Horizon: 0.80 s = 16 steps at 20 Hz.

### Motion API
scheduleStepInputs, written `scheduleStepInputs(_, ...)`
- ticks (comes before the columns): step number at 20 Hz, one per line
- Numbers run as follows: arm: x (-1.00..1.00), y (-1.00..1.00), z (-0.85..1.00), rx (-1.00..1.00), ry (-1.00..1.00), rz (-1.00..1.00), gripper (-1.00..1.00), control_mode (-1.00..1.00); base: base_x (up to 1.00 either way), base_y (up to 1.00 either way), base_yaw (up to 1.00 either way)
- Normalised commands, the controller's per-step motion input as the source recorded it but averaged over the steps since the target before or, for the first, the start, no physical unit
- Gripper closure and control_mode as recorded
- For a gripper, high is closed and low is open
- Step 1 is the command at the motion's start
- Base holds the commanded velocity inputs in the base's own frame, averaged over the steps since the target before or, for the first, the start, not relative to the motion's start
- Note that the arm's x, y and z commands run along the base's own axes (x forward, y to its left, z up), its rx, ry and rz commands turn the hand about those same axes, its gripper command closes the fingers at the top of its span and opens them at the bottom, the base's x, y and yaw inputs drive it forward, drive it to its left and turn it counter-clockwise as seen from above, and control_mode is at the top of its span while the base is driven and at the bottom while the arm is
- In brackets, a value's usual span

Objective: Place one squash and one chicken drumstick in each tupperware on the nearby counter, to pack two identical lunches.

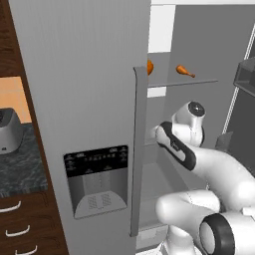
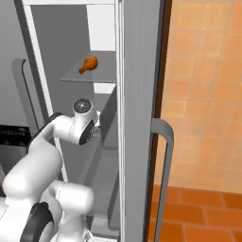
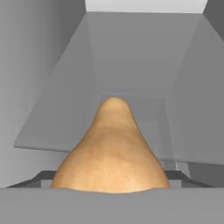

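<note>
even flat rendered light, no glare; soft shading inside fridge [image 1: 199, 45]; slightly blurry, low resolution.

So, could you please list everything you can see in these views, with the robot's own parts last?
squash: one, tan-beige, pear-shaped, right in front of the hand camera, between the jaws inside the fridge.
chicken drumstick: one whole, glossy orange-brown, on the upper fridge shelf; another orange piece peeks past the door edge.
fridge: one, grey, door with dispenser panel and long handle, interior open.
toaster: one, grey, on the counter at far left.
counter: one, dark marbled, above wooden drawers with white handles.
wall: orange tiles, right of the fridge.
arm: one, white with dark joints, reaching into the fridge.
</note>
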Motion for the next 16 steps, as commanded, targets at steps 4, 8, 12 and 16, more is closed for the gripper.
scheduleStepInputs(4,-1.0,-0.05,0.91,0.0,0.0,0.0,1.0,-1.0,0.0,0.0,0.0)
scheduleStepInputs(8,-0.99,-0.04,0.91,0.0,0.0,0.0,1.0,-1.0,0.0,0.0,0.0)
scheduleStepInputs(12,-1.0,-0.08,0.72,0.0,0.03,-0.02,1.0,-1.0,0.0,0.0,0.0)
scheduleStepInputs(16,-0.75,-0.03,0.08,0.0,0.01,-0.04,1.0,1.0,-0.25,0.0,-0.01)
